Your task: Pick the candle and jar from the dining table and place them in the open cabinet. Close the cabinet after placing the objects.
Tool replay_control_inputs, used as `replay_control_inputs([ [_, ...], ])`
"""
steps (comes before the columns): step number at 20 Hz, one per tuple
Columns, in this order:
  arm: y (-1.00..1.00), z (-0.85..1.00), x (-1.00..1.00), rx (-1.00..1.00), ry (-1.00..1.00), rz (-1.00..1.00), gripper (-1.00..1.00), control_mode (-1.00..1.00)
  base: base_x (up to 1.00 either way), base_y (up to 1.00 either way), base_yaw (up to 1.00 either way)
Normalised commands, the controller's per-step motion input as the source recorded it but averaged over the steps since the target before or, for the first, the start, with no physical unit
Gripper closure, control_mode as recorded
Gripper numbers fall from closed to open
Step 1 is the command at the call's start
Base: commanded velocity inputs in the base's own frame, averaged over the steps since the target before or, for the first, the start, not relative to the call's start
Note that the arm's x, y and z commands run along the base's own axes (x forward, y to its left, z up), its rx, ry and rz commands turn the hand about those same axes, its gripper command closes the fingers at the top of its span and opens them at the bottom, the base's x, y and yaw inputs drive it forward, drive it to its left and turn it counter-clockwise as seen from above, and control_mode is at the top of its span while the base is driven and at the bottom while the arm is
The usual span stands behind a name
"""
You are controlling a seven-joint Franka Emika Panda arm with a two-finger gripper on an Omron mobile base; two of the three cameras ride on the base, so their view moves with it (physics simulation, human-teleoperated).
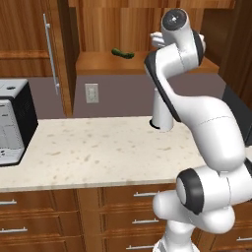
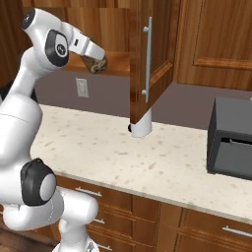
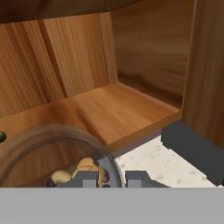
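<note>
The jar [image 2: 96, 64] is held in closed jaws of the gripper [image 2: 100, 60] at the front edge of the open cabinet [image 3: 113, 109] shelf, above the speckled worktop [image 1: 98, 152].

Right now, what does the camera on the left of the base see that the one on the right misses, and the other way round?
Left base view: a small green thing lying on the cabinet shelf, and a white-and-black appliance at the counter's left end. Right base view: the gripper shut on the jar at the shelf's front, and a dark appliance on the right. Both: the white roll, the wall outlet, the speckled counter.
</note>
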Motion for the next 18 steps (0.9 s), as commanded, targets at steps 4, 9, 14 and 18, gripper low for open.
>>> replay_control_inputs([
  [4,0.00,0.00,0.15,-0.08,-0.07,0.00,1.00,-1.00,0.00,0.00,0.00],
  [9,0.00,0.00,0.15,-0.05,-0.07,0.00,1.00,-1.00,0.00,0.00,0.00],
  [14,0.00,-0.11,0.21,0.00,-0.01,0.00,1.00,-1.00,0.00,0.00,0.00],
  [18,0.00,-0.24,0.18,0.00,0.00,0.00,1.00,-1.00,0.00,0.00,0.00],
])
